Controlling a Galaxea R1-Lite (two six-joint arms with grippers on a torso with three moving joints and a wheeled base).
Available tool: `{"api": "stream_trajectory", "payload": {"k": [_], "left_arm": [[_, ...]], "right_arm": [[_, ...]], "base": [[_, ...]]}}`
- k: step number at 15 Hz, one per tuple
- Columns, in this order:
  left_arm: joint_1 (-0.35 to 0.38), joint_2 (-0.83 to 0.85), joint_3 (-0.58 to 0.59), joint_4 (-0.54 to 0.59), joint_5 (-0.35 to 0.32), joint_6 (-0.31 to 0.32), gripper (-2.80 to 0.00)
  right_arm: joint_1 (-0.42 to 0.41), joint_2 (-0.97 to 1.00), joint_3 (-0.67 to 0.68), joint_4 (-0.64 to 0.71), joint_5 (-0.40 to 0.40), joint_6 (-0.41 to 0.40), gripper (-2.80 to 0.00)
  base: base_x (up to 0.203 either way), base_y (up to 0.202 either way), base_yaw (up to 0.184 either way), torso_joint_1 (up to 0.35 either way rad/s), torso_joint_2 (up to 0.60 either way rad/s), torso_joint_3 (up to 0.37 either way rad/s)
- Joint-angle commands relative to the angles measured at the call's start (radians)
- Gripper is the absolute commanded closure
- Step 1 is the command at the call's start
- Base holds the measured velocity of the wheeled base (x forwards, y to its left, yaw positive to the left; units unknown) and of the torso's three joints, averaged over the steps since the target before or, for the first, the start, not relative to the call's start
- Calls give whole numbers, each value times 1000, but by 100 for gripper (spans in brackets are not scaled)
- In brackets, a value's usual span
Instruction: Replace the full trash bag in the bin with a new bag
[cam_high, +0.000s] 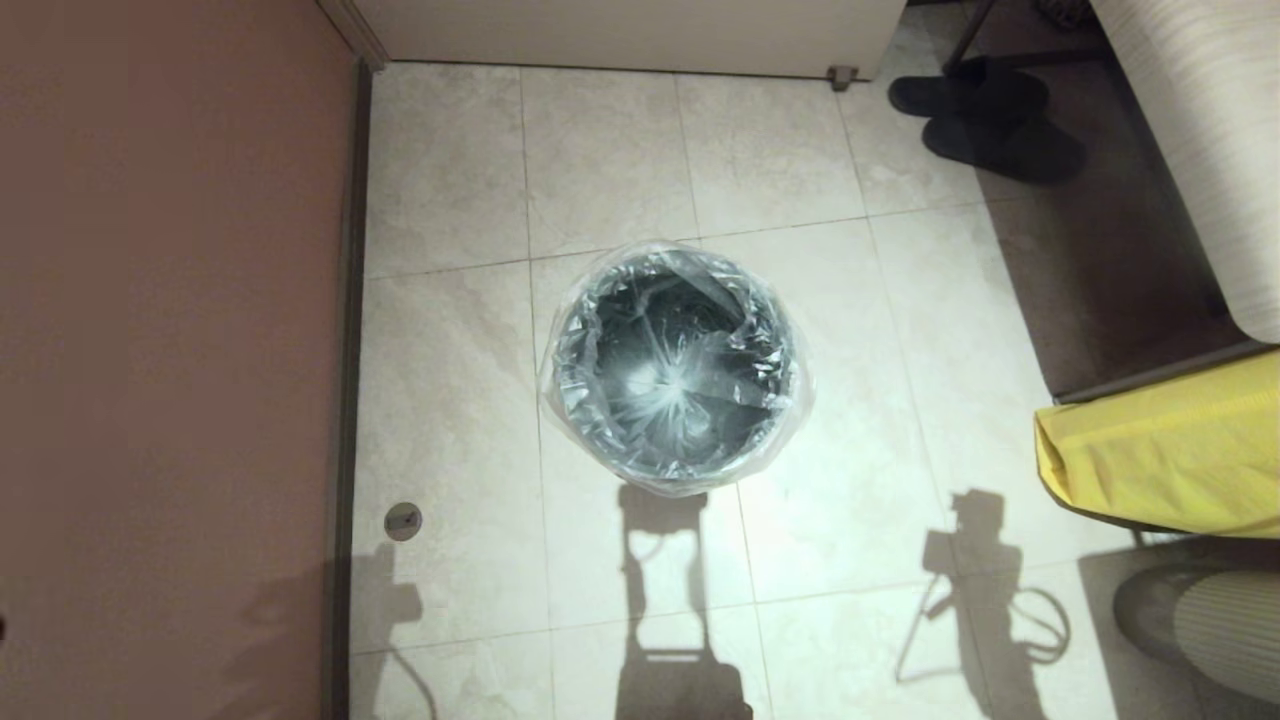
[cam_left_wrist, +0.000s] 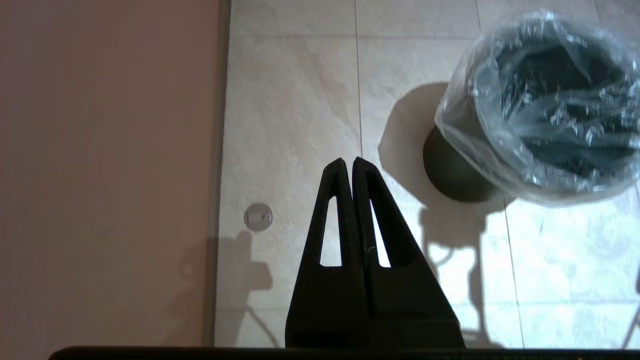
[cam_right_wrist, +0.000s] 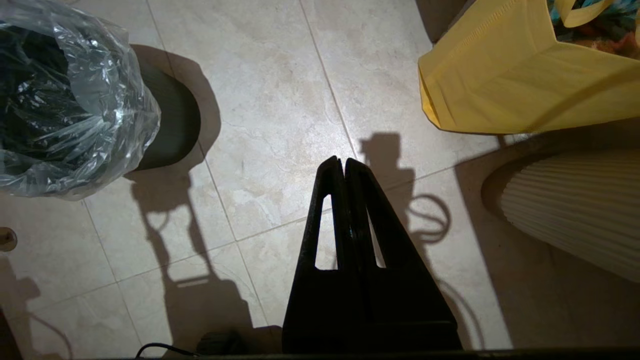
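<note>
Both grippers, left gripper (cam_left_wrist: 348, 161) and right gripper (cam_right_wrist: 339, 161), are held with fingers pressed together, empty, while the bin (cam_high: 676, 465), lined with the new bag (cam_high: 673, 360), is seen at about 1 o'clock from the left and 10 o'clock from the right, roughly equally near.

1 bin (cam_high: 676, 470), 1 new bag (cam_high: 672, 370), 1 yellow sack (cam_high: 1165, 450), prob. 2 slippers (cam_high: 985, 115).

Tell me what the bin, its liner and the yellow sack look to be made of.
The bin: likely hard plastic, dark grey and matte where its smooth wall shows below the liner. The new bag: thin clear plastic film, glossy; it crinkles, glints, and lets the dark inside show through, with a star-gathered seal at the bottom. The yellow sack: probably woven or non-woven fabric, opaque and dull, with a stitched hem.
</note>
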Motion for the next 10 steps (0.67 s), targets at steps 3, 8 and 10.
{"api": "stream_trajectory", "payload": {"k": [3,8,10], "left_arm": [[7,-124,70,37,-21,-1,0],[9,-170,97,39,-25,0,0],[9,-196,111,40,-31,2,0]], "right_arm": [[-31,-169,106,12,15,36,0],[-42,-300,178,16,44,37,0],[-44,-342,184,22,61,32,0]], "base": [[0,0,0,0,0,0],[0,0,0,0,0,0],[0,0,0,0,0,0]]}}
